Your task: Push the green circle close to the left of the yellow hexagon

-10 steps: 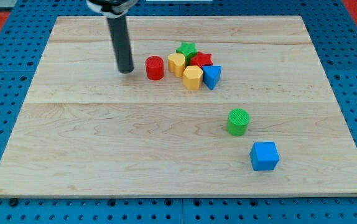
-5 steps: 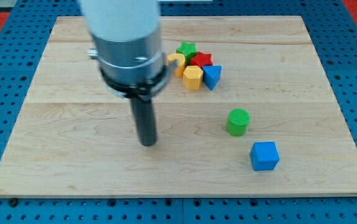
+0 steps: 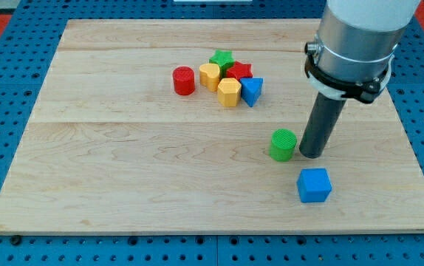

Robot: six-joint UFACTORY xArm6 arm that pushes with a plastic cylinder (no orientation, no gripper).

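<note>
The green circle [image 3: 282, 144] is a short green cylinder on the wooden board, right of centre. My tip [image 3: 311, 154] stands just to its right, almost touching it. The yellow hexagon [image 3: 229, 92] sits up and to the left, in a tight cluster with a yellow block [image 3: 210, 74], a green star [image 3: 221, 58], a red star-like block [image 3: 238, 72] and a blue triangle [image 3: 251, 91].
A red cylinder [image 3: 184, 80] stands just left of the cluster. A blue cube [image 3: 314, 185] lies below my tip, toward the view's bottom right. The board [image 3: 108, 170] lies on a blue pegboard surface.
My tip has swept from the upper left beside the red cylinder, down through the board's middle, to the right side of the green circle. No block has moved.
</note>
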